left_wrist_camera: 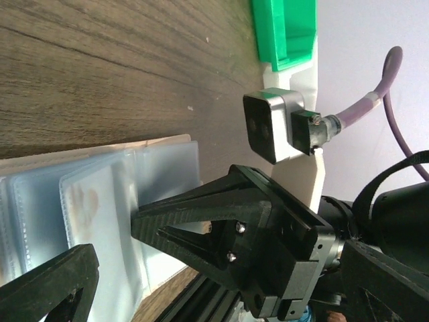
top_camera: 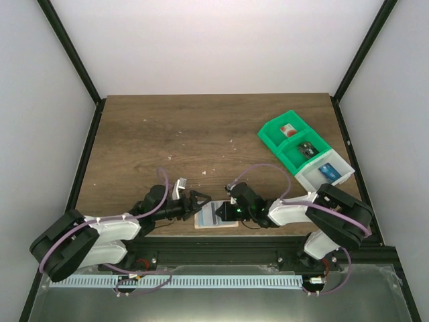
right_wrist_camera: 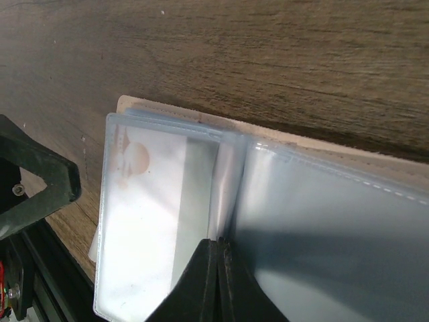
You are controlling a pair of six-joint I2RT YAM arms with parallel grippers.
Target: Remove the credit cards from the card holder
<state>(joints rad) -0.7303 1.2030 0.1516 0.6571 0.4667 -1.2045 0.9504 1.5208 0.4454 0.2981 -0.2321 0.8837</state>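
The card holder (top_camera: pixel 216 217) lies open near the table's front edge, tan rim under pale blue-grey clear pockets (right_wrist_camera: pixel 322 221). A pale credit card (right_wrist_camera: pixel 144 221) with a brownish mark and a grey stripe sits inside the left pocket, also seen in the left wrist view as a card (left_wrist_camera: pixel 94 221) behind plastic. My right gripper (right_wrist_camera: pixel 218 245) is shut, its tips resting on the holder's middle fold between the pockets. My left gripper (left_wrist_camera: pixel 114 248) is open at the holder's left end, one finger (left_wrist_camera: pixel 201 221) over the pockets, nothing between them.
A green and white compartment tray (top_camera: pixel 271 132) with small items stands at the right rear. The black frame rail (top_camera: pixel 214 251) runs just in front of the holder. The right wrist's camera (left_wrist_camera: pixel 271 124) hangs close beside the right gripper.
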